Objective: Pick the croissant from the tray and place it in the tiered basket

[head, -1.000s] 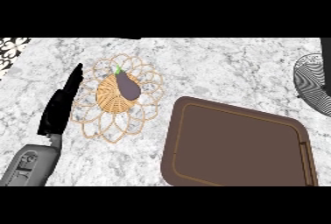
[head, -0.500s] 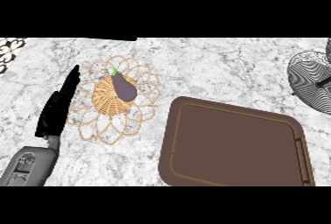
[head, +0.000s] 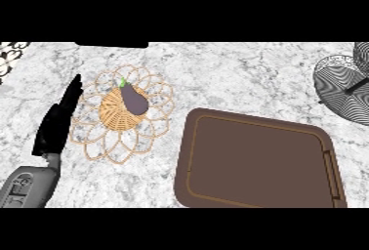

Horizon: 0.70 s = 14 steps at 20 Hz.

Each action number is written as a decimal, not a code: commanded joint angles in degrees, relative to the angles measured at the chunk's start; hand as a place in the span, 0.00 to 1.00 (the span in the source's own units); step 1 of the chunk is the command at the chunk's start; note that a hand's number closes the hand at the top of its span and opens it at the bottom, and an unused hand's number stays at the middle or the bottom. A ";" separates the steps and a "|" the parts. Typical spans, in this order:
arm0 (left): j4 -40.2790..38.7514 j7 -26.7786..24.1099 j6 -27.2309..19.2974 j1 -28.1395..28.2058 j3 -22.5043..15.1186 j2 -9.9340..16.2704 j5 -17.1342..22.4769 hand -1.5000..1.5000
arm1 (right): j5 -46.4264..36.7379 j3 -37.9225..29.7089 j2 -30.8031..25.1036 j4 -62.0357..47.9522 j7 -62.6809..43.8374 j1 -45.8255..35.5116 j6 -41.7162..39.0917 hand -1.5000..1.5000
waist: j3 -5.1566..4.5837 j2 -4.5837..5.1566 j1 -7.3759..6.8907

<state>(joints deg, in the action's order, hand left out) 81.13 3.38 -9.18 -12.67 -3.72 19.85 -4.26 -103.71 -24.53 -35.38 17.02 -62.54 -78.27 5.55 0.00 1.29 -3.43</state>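
Fingers (head: 70, 97) of the left hand (head: 57, 124) stretch straight, holding nothing, just left of a wicker trivet (head: 122, 114) bearing an eggplant (head: 134, 100); the brown tray (head: 259, 166) lies near right.

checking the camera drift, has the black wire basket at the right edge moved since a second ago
Yes. The black wire basket now shows further left and higher, against the brown tray, which sits about where it did.
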 commanded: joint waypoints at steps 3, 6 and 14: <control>-0.41 -1.10 -0.08 1.46 1.18 -0.53 0.14 0.50 | 3.28 -3.14 0.06 -1.89 -1.00 1.09 1.36 1.00 | 0.04 -0.35 0.97; 0.91 -0.12 0.70 1.93 1.41 0.11 0.20 0.50 | 6.07 -5.44 -0.47 -0.63 1.89 3.74 5.57 1.00 | 0.06 -0.50 1.36; 0.51 0.30 0.13 2.70 1.73 -0.32 -0.62 0.50 | 15.17 -14.66 1.87 1.58 -1.45 8.08 13.68 0.00 | 0.09 -0.63 1.85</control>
<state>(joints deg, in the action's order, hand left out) 82.35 3.75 -9.01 -10.55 -2.61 19.28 -4.72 -92.43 -35.22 -34.97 17.32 -58.47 -72.56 13.11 -0.02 0.76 -2.06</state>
